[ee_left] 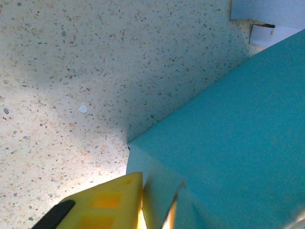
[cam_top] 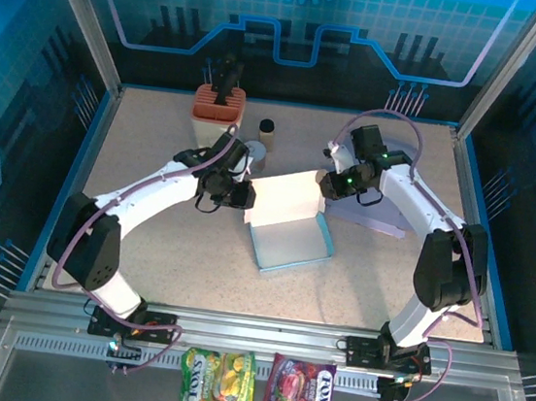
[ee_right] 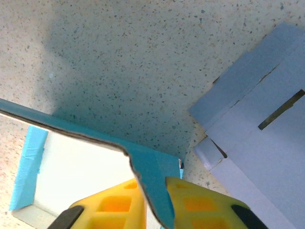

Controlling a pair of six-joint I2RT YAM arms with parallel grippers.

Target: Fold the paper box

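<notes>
Yellow fingers point(ee_right: 114, 205) of right tool point(ee_right: 152, 200) clenched on paper box point(cam_top: 289, 228) flap; left tool point(ee_left: 155, 202) likewise grasping it. Advise moving both together, keeping flap flat, crease straight.

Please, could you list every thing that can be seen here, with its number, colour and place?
paper box: one, teal outside, white inside, table centre
flat cardboard: one, pale lilac, right of the box, partly under the right arm
container: one, orange-brown, far left of the table
small cylinder: one, brown with dark top, right of the container
snack bags: two, one yellow-green, one red-purple, on the near rail
table: one, speckled beige
left pincer: one, yellow fingers, shut on the box's left edge
right pincer: one, yellow fingers, shut on the box's right flap
</notes>
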